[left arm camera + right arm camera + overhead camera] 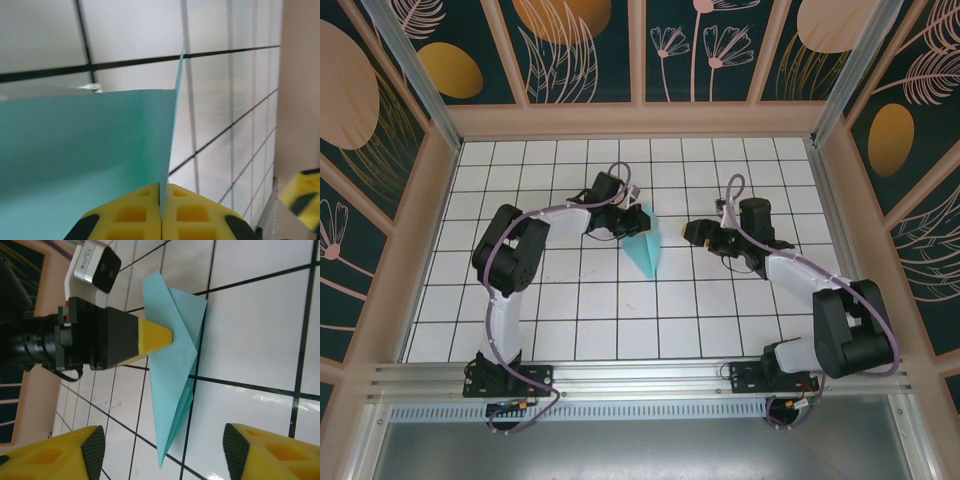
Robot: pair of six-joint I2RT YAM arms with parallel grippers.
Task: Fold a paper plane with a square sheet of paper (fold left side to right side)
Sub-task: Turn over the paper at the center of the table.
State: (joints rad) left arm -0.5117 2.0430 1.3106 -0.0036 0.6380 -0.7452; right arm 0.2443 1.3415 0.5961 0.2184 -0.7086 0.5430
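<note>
The square sheet of paper is folded into a slim turquoise paper plane (646, 252) lying mid-table, nose pointing toward the near edge. My left gripper (632, 222) is shut on an upright flap at the plane's wide far end; in the left wrist view the paper (85, 150) stands pinched edge-on between the yellow fingertips (145, 210) of the left gripper (161, 189). The right wrist view shows the plane (172, 365) with that left gripper (155, 335) clamped on its edge. My right gripper (164, 445) is open, hovering apart from the plane on its right (692, 232).
A white grid-tiled table (570, 310) is enclosed by wooden-framed patterned walls (640, 118) on three sides. A metal rail (640, 375) with both arm bases runs along the near edge. Open tiles lie in front of the plane.
</note>
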